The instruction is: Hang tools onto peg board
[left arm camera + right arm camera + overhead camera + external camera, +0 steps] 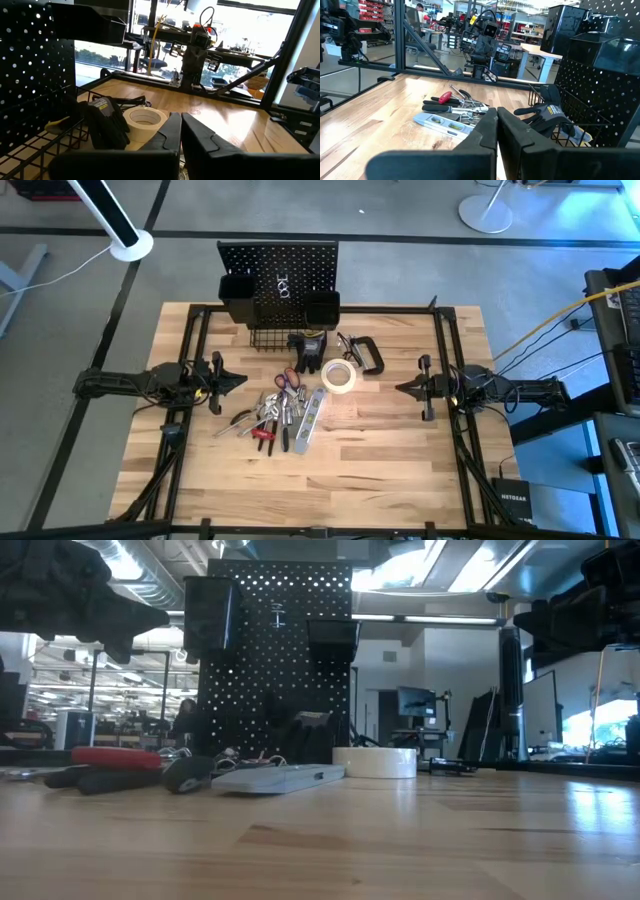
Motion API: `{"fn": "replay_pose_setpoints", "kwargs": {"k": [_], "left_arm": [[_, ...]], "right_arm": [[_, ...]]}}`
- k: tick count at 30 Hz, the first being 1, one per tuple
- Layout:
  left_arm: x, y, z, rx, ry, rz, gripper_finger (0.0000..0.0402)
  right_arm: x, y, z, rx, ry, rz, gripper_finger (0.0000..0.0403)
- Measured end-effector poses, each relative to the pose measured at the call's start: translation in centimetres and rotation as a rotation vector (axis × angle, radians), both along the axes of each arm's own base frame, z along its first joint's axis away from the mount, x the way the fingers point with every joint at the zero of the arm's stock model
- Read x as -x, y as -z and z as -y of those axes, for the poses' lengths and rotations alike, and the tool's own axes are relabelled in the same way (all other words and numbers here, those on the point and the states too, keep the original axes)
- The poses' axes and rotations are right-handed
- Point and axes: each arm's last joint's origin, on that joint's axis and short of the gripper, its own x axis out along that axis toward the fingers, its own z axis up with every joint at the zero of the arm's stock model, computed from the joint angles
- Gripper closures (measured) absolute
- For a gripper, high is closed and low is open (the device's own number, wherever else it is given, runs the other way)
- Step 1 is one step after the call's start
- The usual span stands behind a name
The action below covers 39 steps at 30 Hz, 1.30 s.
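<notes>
Tools lie heaped mid-table, just in front of the peg board at the far edge. The tape roll looks light and slightly soft; I'd pinch through its wall. Level is stiff and slick, best taken mid-length. Gloves are limp, lying against the basket. Left gripper and right gripper hover either side, fingers pressed together, with bare table near me for swinging in.

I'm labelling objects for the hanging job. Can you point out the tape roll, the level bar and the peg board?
tape roll (338, 377), high view, on its pale top ring.
level bar (309, 418), high view, middle of the silver bar.
peg board (283, 268), high view, on the perforated black panel.
</notes>
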Motion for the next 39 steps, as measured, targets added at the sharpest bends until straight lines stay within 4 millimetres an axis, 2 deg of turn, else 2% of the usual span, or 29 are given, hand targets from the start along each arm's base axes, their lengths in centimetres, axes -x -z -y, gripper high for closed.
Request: {"fn": "replay_pose_setpoints", "kwargs": {"k": [14, 19, 28, 33, 39], "left_arm": [[0.0, 0.0, 0.0, 0.0, 0.0, 0.0, 0.04], [0.0, 0.0, 0.0, 0.006, -0.001, 0.002, 0.04], [0.0, -0.4, 0.0, 0.188, 0.009, 0.082, 0.04], [0.1, -1.1, -0.1, 0.187, 0.0, 0.148, 0.04], [0.2, -1.8, -0.2, 0.108, -0.042, 0.216, 0.04]], "right_arm": [[0.0, -0.1, 0.0, -0.007, 0.005, 0.015, 0.0393], [0.0, -0.2, 0.0, -0.169, -0.003, 0.019, 0.0393], [0.0, -0.6, 0.0, -0.319, -0.019, 0.05, 0.0393], [0.1, -1.1, 0.0, -0.359, -0.029, 0.103, 0.0393], [0.2, -1.6, 0.2, -0.369, 0.035, 0.166, 0.0393]]}}
